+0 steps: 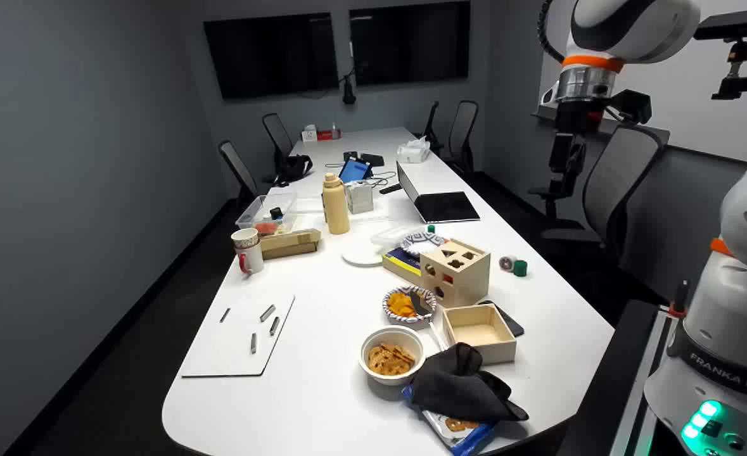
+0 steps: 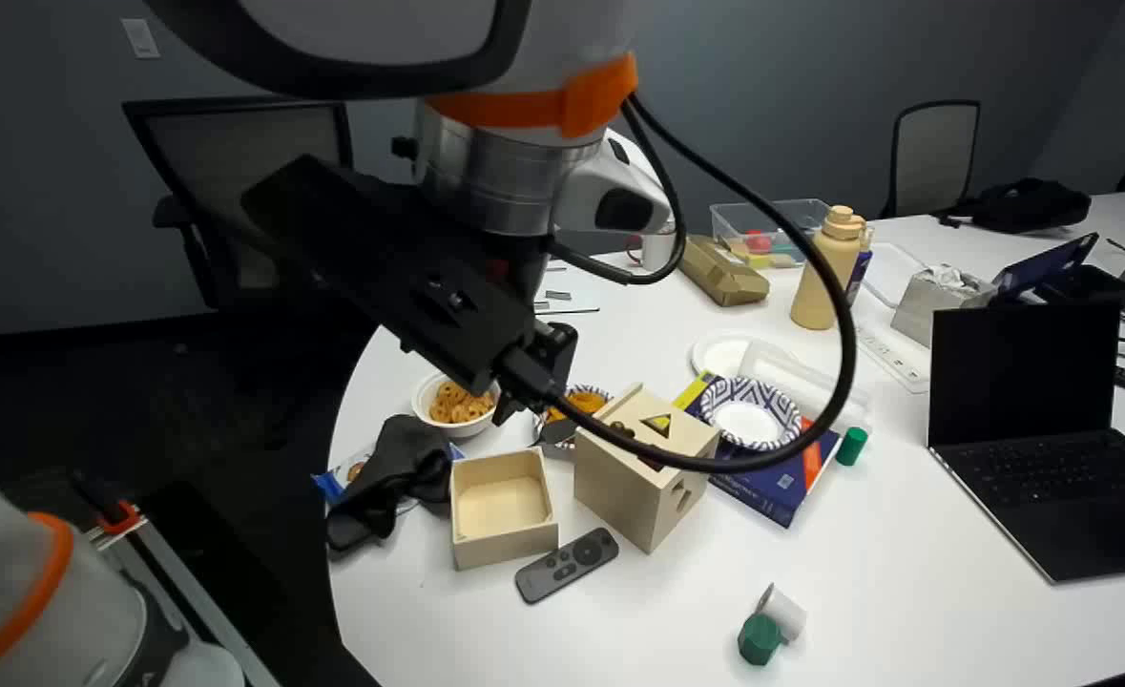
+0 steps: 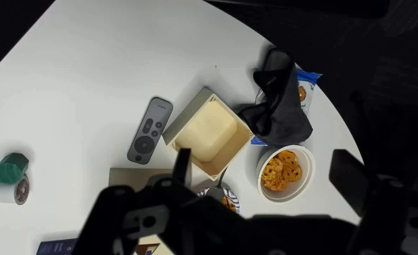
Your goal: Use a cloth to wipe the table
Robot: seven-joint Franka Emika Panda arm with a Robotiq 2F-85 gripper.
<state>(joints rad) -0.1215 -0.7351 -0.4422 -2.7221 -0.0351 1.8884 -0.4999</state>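
A dark grey cloth lies crumpled on the table's near corner, partly over a blue snack packet, in both exterior views [image 1: 465,389] [image 2: 395,477] and in the wrist view [image 3: 283,109]. The white table [image 1: 322,399] also shows in the wrist view [image 3: 88,63]. My gripper [image 3: 262,156] is open, with its fingers wide apart and nothing between them. It hangs well above the table, apart from the cloth, in an exterior view [image 1: 566,174]. In the wrist view the cloth lies beyond the fingertips. The underside of the cloth is hidden.
Beside the cloth are a white bowl of crackers [image 3: 306,173], an open wooden box [image 3: 187,115] and a remote [image 3: 150,131]. A wooden shape-sorter cube [image 1: 459,278], a patterned snack bowl [image 1: 433,310], a tall bottle [image 1: 335,206] and a laptop [image 2: 1049,487] stand farther along the table.
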